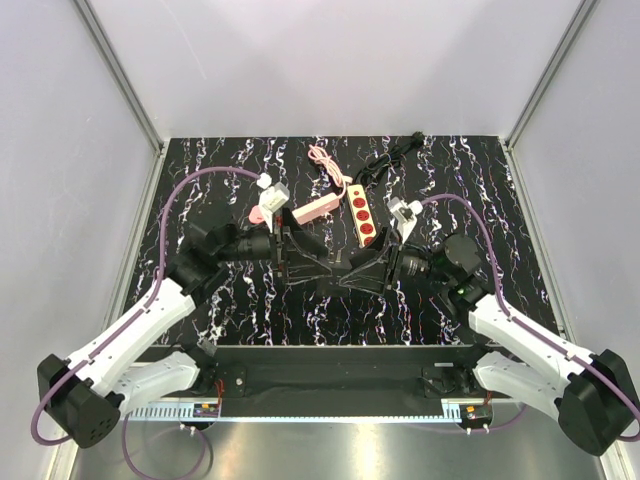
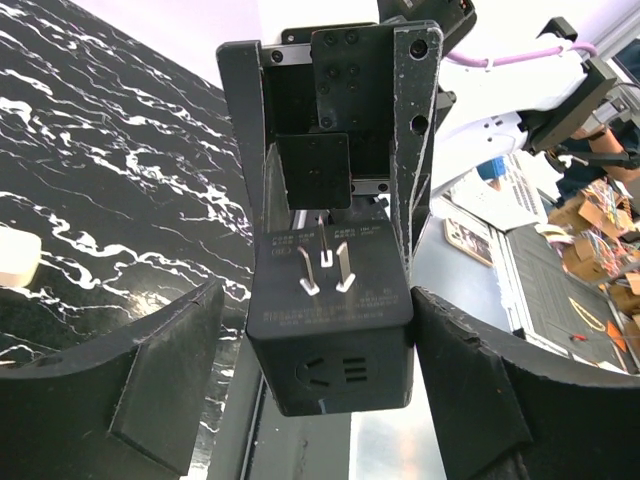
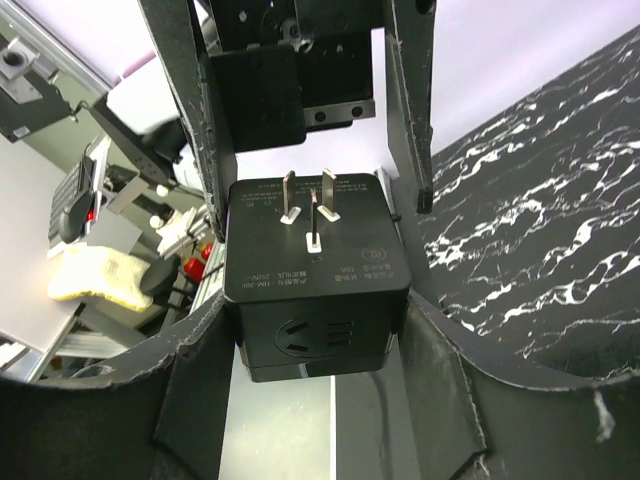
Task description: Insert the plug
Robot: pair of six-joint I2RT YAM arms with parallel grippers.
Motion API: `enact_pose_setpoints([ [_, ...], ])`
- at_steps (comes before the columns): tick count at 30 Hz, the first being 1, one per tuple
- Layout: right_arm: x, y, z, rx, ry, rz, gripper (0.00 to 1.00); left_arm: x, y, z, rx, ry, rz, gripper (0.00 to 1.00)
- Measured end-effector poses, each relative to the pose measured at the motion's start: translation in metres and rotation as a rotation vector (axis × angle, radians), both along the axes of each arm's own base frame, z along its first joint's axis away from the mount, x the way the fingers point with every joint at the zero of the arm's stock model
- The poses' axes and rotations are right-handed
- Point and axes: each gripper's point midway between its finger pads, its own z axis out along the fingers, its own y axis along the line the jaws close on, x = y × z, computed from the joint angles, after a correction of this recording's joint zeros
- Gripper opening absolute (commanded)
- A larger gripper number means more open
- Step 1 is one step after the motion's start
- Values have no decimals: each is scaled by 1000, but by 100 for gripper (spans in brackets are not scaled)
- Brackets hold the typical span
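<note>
The plug [image 2: 330, 330] is a black cube adapter with three metal prongs [image 3: 312, 210] on its upper face and a socket on the side facing the cameras. It hangs in the air over the middle of the table [image 1: 250, 300], where both grippers meet. My right gripper [image 3: 315, 320] is shut on the plug [image 3: 315, 290], one finger against each side. My left gripper [image 2: 315, 300] is open around the same cube. Its right finger [image 2: 470, 380] touches the cube and its left finger [image 2: 150, 380] stands apart from it. In the top view the plug [image 1: 340, 272] is mostly hidden between the fingers.
A cream power strip with red sockets [image 1: 362, 215] lies behind the grippers. To its left are a pink strip [image 1: 310, 210], its coiled pink cord [image 1: 325, 160] and a pink adapter [image 1: 272, 190]. A black cable [image 1: 385, 165] lies at the back.
</note>
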Motion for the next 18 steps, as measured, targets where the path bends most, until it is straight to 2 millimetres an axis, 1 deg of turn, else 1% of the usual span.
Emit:
enact_pose_setpoints([
  [12,-6,1,-12,-46,2,42,0,-7,-3,-14,42,48,-77,75],
  [13,-6,1,-13,-50,3,45,0,-8,-3,-15,45,54,-84,74],
  [14,-7,1,-14,-55,4,50,0,-9,-3,-16,48,59,-91,69],
  [15,-7,1,-15,-58,4,53,0,-10,-3,-17,50,65,-101,53],
  [16,-7,1,-16,-64,6,53,0,-12,-3,-18,51,76,-114,42],
  [17,-6,1,-17,-69,5,51,0,-13,-3,-18,53,83,-117,34],
  [18,-6,1,-18,-72,5,51,0,-13,-3,-19,55,86,-120,21],
])
